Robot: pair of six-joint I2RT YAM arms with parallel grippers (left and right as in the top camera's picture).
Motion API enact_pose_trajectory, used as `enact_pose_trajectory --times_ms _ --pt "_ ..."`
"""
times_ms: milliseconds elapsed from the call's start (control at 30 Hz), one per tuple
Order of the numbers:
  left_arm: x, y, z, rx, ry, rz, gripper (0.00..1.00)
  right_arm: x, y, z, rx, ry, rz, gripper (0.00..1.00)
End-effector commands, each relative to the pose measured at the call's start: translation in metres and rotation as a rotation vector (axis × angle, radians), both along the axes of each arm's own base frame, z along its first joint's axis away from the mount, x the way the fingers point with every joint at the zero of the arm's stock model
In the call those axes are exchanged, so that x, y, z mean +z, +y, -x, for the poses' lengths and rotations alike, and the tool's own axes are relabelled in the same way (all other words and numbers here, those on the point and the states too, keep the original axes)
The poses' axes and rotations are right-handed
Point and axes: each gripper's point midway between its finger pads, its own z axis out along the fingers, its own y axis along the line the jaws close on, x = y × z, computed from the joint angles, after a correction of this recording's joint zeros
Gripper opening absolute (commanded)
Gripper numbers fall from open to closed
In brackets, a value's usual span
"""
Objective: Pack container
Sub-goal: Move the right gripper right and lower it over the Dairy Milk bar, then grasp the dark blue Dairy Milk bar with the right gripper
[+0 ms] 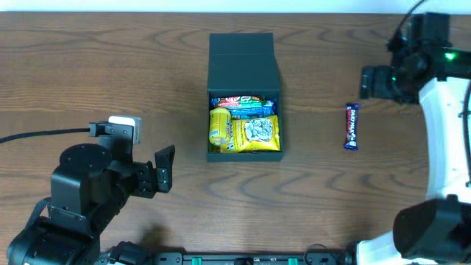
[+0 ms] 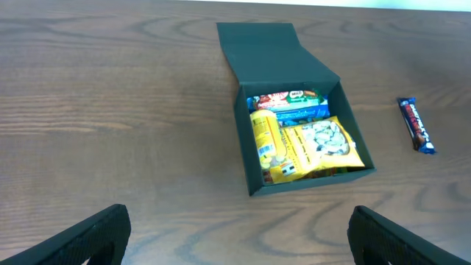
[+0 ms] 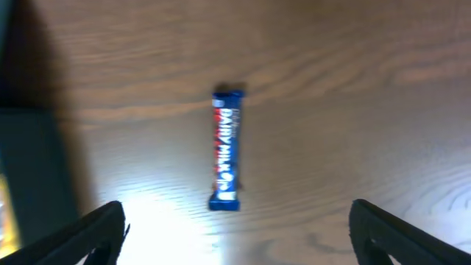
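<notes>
The container is a dark teal box in the middle of the table, its flip lid open and laid back. Inside lie a yellow snack packet, a yellow tube and red and blue packets. The left wrist view shows the same box, filled, ahead of my left gripper, which is open and empty. A blue chocolate bar lies on the table right of the box. My right gripper hovers open near the bar, holding nothing.
The table is brown wood grain. My left arm's base and a white camera module sit at the front left. The right arm reaches in from the right edge. In the right wrist view, the box wall shows at the left.
</notes>
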Motion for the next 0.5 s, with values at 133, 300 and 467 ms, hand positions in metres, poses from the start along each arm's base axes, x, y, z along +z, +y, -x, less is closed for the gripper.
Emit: enact_pose_trajectory --times_ms 133,300,467 --pt "0.008 0.001 0.0 0.005 -0.018 0.004 0.95 -0.063 -0.006 0.01 0.033 0.072 -0.015 0.9" --pt "0.008 0.002 0.0 0.002 -0.021 -0.003 0.95 -0.093 -0.001 0.012 0.042 0.072 -0.023 0.81" --pt "0.009 0.001 -0.001 0.002 -0.025 -0.002 0.95 -0.115 0.01 0.015 0.047 0.073 -0.086 0.76"
